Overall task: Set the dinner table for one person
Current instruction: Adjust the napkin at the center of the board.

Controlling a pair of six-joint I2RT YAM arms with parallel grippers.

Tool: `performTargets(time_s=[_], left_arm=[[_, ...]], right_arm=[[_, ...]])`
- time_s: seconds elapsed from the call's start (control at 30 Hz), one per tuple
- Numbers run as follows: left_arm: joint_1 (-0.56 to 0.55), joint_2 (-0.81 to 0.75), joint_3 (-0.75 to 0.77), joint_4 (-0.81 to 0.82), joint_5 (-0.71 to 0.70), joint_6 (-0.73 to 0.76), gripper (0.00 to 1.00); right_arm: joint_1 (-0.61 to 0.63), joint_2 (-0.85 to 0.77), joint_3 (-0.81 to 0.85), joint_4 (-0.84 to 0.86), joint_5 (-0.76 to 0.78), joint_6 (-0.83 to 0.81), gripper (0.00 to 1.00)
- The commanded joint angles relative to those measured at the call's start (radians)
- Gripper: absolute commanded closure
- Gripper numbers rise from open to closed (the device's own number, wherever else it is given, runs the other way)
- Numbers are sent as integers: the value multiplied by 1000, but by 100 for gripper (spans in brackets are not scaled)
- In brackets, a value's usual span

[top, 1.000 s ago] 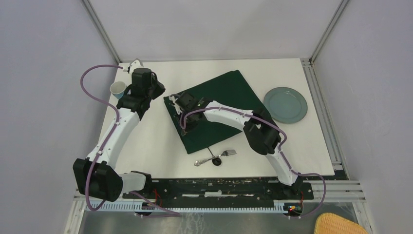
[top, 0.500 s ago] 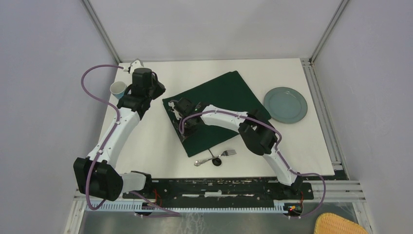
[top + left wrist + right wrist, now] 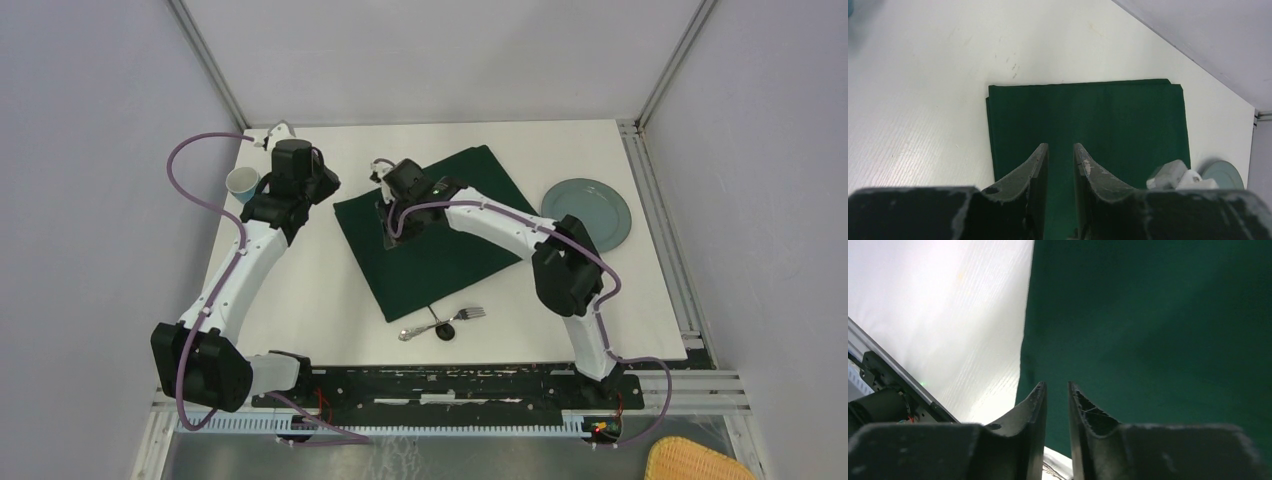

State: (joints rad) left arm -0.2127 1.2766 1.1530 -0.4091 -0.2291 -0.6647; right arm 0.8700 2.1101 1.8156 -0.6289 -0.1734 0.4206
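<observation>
Early stage, I judge: most of the setting is left to do. The table (image 3: 300,290) is the big white top filling the middle of the top view, and everything sits on it. The cloth (image 3: 440,270) lies spread flat near the table's centre but skewed, one corner pointing near and one far. Whether it gets straightened is a guess. The plate (image 3: 592,205) is at the far right, bare, just off the cloth's right corner and not on it. The cup (image 3: 241,182) stands at the far left edge, well apart from the cloth. The fork (image 3: 470,313) and spoon (image 3: 410,332) lie together by the cloth's near corner, crossing each other. Whether they touch the cloth, I cannot tell. So the plate, cup and cutlery all look unplaced. The left gripper (image 3: 1060,146) sits at the far left beside the cup and faces the cloth, fingers slightly apart and nothing between them. The right gripper (image 3: 1055,384) hangs over the cloth's far-left part near its left edge, fingers also a little apart and empty. Neither arm carries anything. Next likely step, by my read: square the cloth or fetch the plate onto it.
</observation>
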Motion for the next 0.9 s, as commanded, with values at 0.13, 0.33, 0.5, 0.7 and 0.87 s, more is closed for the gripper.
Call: performTargets(time_s=[0.13,0.33,0.5,0.7,0.87], left_arm=[[5,0,31,49,13,23,81],[5,3,40,41,1,31,82],[5,10,37,43,-3,31,82],[4,13,34,45,-7,31,81],[5,13,34,47,-6,29,80]], right_arm=[[-63,10,-108,39,-32,-17,100],[-50,56,-118,63,-61,-7,100],[-23,70,-109,63,-75,-3,100],[0,47,-120,61,-92,0,100],[8,55,-137,70,-130,12,100]])
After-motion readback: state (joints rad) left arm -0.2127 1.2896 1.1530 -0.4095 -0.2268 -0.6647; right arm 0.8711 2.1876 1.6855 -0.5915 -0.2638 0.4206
